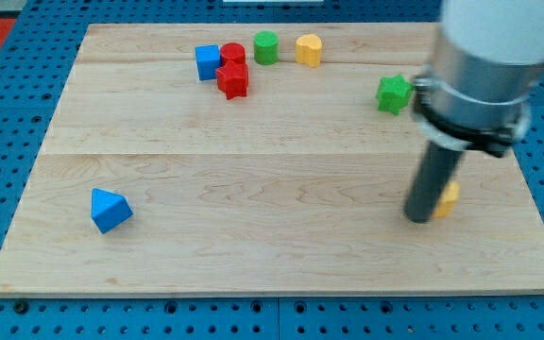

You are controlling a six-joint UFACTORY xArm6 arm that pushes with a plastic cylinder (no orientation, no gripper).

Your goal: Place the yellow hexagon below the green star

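The green star (394, 93) lies on the wooden board toward the view's upper right. The yellow hexagon (449, 198) is at the view's lower right, below and a little right of the star, mostly hidden behind my rod. My tip (420, 217) rests on the board touching the hexagon's left side. A second yellow block, heart-like (309, 49), sits near the view's top edge.
Near the view's top are a blue cube (208, 62), a red cylinder (233, 54), a red star (233, 80) and a green cylinder (266, 46). A blue triangular block (110, 209) lies at the lower left. The board's right edge (542, 217) is close to the hexagon.
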